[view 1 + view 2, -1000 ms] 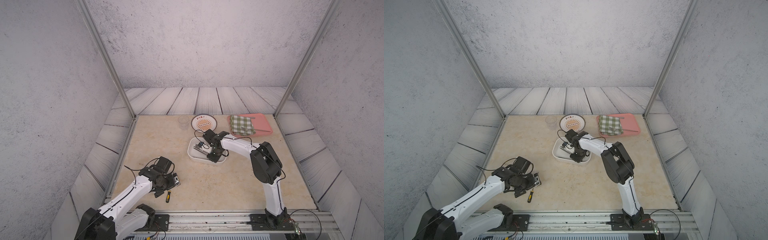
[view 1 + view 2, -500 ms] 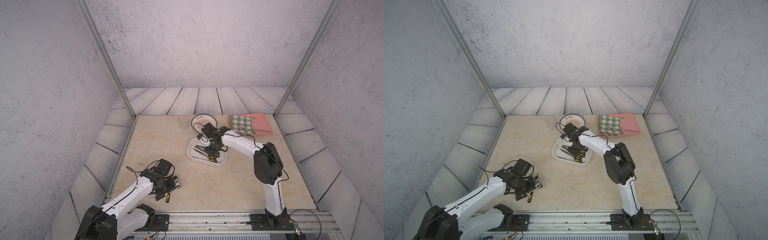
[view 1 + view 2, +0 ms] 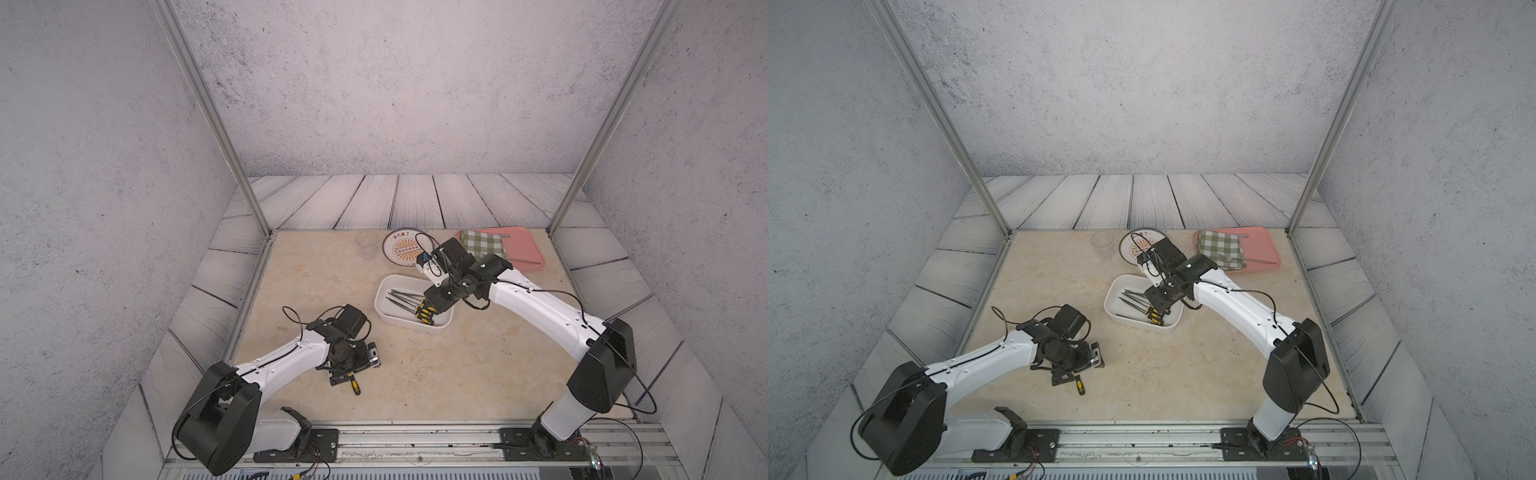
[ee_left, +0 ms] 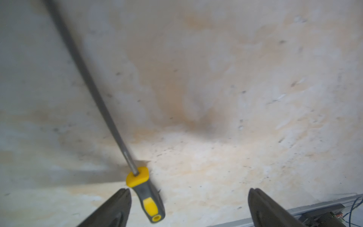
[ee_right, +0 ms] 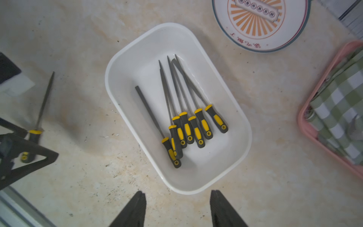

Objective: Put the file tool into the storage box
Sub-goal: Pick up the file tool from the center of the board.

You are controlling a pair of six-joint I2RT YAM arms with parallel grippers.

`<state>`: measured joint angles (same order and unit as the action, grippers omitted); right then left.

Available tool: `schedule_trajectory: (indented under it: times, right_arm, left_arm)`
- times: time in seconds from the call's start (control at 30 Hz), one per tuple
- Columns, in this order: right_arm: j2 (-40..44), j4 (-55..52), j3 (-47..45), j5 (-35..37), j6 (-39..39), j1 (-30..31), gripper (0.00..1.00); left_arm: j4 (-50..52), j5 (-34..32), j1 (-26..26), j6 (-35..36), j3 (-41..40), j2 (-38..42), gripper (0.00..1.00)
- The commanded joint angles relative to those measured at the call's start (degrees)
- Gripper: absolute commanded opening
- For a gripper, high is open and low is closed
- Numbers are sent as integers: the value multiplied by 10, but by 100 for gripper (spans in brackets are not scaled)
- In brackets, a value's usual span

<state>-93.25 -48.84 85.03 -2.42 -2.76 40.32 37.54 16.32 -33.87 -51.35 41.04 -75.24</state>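
Hovering part-open and empty above the storage box (image 5: 110, 78) of files (image 5: 188, 127), the right gripper (image 5: 177, 193) stays clear; the left gripper (image 4: 189, 189) — jaws wide, nothing held — straddles the stray file tool (image 4: 145, 192), seemingly to pinch its handle.

Jaws apart on left tool (image 4: 187, 191), low, and on right tool (image 5: 177, 193), higher, arm stretched forward.

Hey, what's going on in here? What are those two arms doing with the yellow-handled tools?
Two robot arms are collecting file tools into a white storage box. Several files already lie inside it, and the right gripper hovers above the box, open and empty. One more file lies on the table by the left arm. The left gripper is open, low over its handle, not yet closed on it.
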Motion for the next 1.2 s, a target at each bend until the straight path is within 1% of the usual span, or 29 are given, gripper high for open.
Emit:
schedule_trajectory:
  times: [0.0, 0.07, 0.2, 0.33, 0.4, 0.5, 0.63, 0.73, 0.9, 1.0, 1.17]
  right_arm:
    - [32, 40, -47, -66, -95, 13, 57]
    - [51, 74, -81, -64, -144, 32, 58]
    - [67, 131, -131, -46, -238, 79, 58]
    - [32, 135, -126, -21, -306, 137, 59]
    - [3, 131, -116, -15, -350, 166, 59]
    - [-32, 140, -106, -10, -387, 210, 60]
    - [-92, 124, -73, -10, -414, 254, 61]
    - [-135, 116, -44, -8, -419, 284, 61]
    - [-215, 81, 30, -6, -421, 309, 63]
    - [-255, 58, 78, 3, -415, 316, 63]
    - [-313, 19, 143, 9, -411, 321, 63]
  left_arm:
    - [46, -50, -1, 29, 52, 3, 98]
    - [75, -79, 8, 40, 72, 9, 98]
    - [115, -102, 61, 68, 93, 24, 98]
    - [124, -148, 113, 95, 109, 47, 98]
    - [125, -151, 152, 110, 117, 50, 98]
    - [137, -151, 211, 127, 129, 44, 98]
    - [125, -131, 271, 139, 121, 54, 98]
    - [124, -122, 309, 148, 113, 70, 99]
    - [115, -90, 365, 154, 89, 93, 99]
    - [107, -79, 386, 159, 81, 98, 98]
    - [98, -64, 399, 167, 70, 96, 98]
